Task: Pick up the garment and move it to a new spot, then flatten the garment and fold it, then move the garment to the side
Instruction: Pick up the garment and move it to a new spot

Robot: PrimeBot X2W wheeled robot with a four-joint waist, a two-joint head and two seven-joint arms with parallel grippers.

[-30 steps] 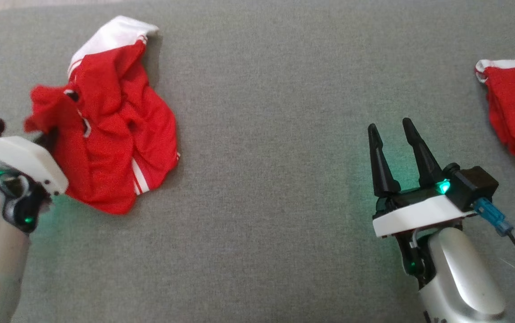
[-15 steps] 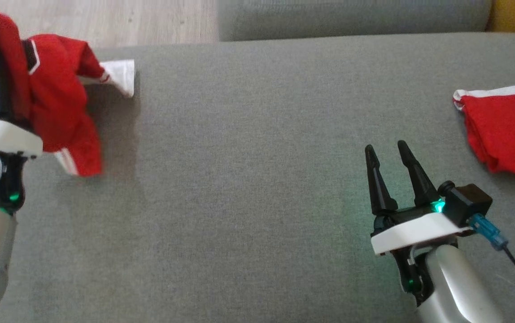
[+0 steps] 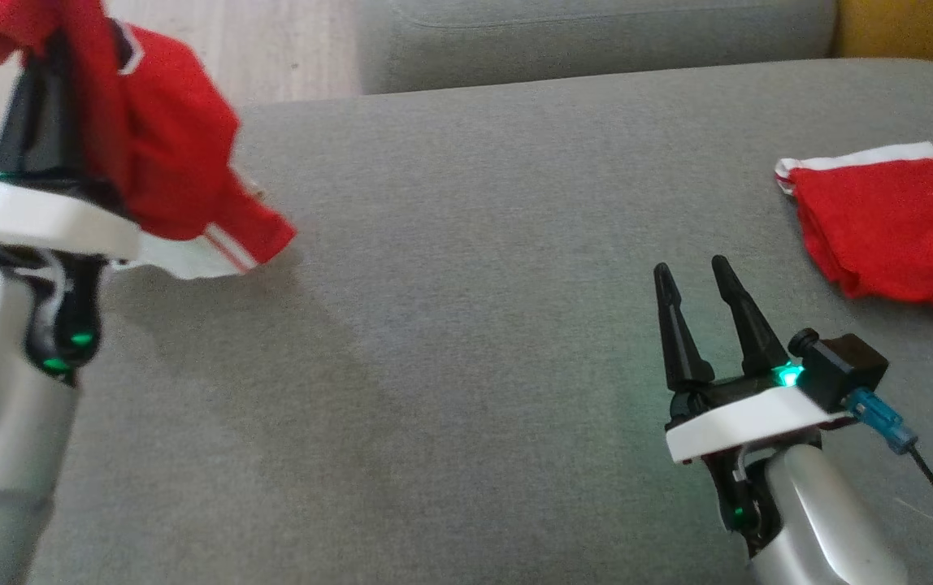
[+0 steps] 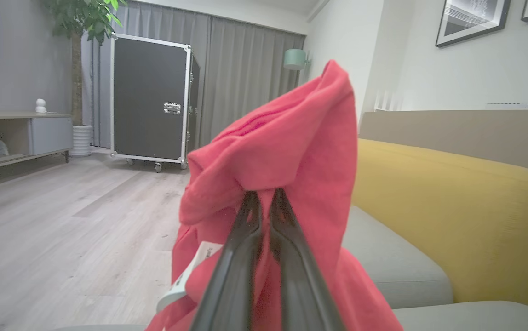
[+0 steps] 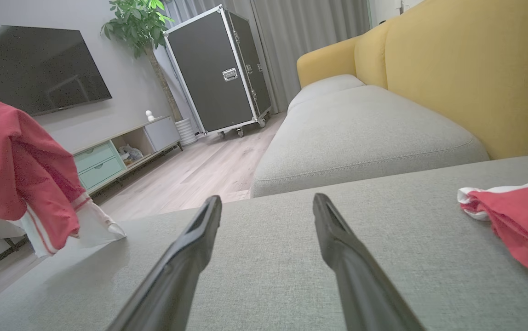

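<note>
Left pincer: the left gripper is clamped shut on a bunched fold of the garment; its two fingers meet with red cloth pinched at their tips.
Garment: red with white trim, hanging in the air from that pinch at the far left of the sofa seat, beside the seat's left edge.
Lowest part: the white-striped hem hangs nearest the seat; whether it touches or just clears the cloth cover cannot be told.
Why held so: a single high pinch lets the weight pull the crumple downward, so the piece can be carried without dragging most of it.
Right pincer: the right gripper stands wide open and empty, low over the near right of the seat, well apart from the garment.
Why parked so: probably kept ready to take a second corner once the cloth is set down.
Other cloth: a second red piece lies at the far right of the seat, untouched.
Free ground: the middle of the seat is bare, a likely new spot.
Step in hand: the pick-up and move, judged early in the task; flattening and folding not yet begun.
Risk: the pinch holds layered cloth, so a layer may slip out during the carry.
</note>
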